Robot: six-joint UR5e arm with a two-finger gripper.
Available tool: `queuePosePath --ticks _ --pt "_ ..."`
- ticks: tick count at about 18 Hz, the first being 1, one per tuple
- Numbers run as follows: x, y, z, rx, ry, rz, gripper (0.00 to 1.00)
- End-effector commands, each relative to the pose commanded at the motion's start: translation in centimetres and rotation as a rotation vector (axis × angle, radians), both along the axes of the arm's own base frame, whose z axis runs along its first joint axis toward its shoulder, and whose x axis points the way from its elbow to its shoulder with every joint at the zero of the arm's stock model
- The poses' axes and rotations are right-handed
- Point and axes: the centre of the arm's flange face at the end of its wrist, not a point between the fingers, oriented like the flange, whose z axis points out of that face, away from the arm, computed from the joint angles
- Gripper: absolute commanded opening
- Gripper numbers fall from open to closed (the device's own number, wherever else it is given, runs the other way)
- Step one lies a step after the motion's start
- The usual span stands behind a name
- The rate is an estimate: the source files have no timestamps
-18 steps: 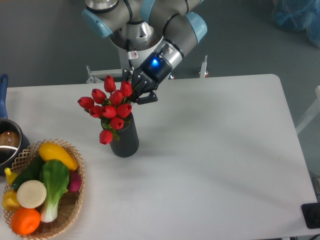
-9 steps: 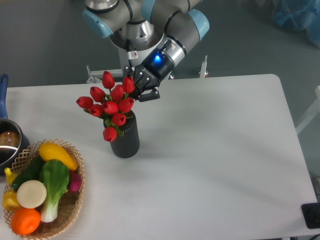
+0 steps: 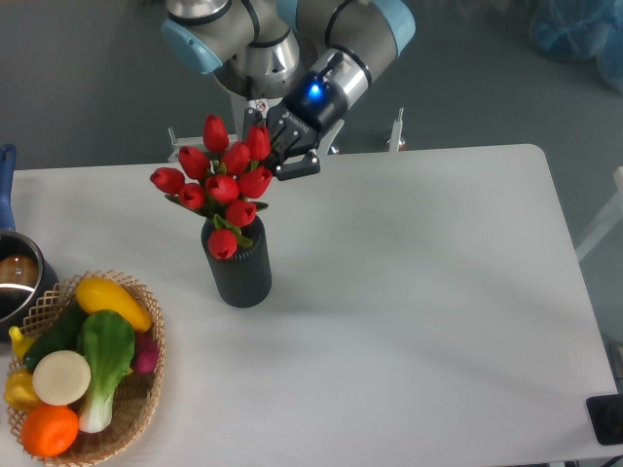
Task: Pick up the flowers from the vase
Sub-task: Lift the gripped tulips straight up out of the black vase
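Clamped on the flowers (image 3: pixel 222 187), our gripper (image 3: pixel 276 159) sat at the upper right edge of the bunch, its dark fingers pressed in among the red buds so that we could not make out the fingertips themselves. We saw a blue light glowing on the wrist just behind it, and the grey arm with pale blue joint caps reached down to it from the top of the view.

We found the flowers as a tight cluster of red tulip buds with small green leaves, raised above the vase (image 3: pixel 241 269) and leaning a little to the left. The lowest bud hung just over the vase's mouth, in front of its rim. Whether any stems were inside the vase we could not tell, since the buds hid the opening.

We saw the vase standing upright on the white table (image 3: pixel 419 292), a dark ribbed cylinder left of the table's middle.

Near the lower left corner we noted a wicker basket (image 3: pixel 131 418) holding vegetables: a yellow one, a leafy green one, a white round one, an orange one and a purple one at its right side. Just above the basket, at the left edge, we could see part of a metal pot (image 3: pixel 14 282) with a blue handle.
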Motion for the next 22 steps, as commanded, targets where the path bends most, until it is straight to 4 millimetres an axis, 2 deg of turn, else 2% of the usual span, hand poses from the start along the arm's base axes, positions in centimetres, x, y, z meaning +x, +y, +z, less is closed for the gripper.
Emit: queuePosePath --ticks 4,11,18,22 --pt "-1.2 -0.3 2.4 0.025 -0.044 0.025 0.11" --pt "-2.7 -0.9 5.1 0.056 -0.103 0.052 0.11" --pt "-4.8 -2.3 7.9 0.112 -0.178 0.088 0.11" --pt "-5.4 -2.8 8.2 0.123 -0.183 0.1 0.11"
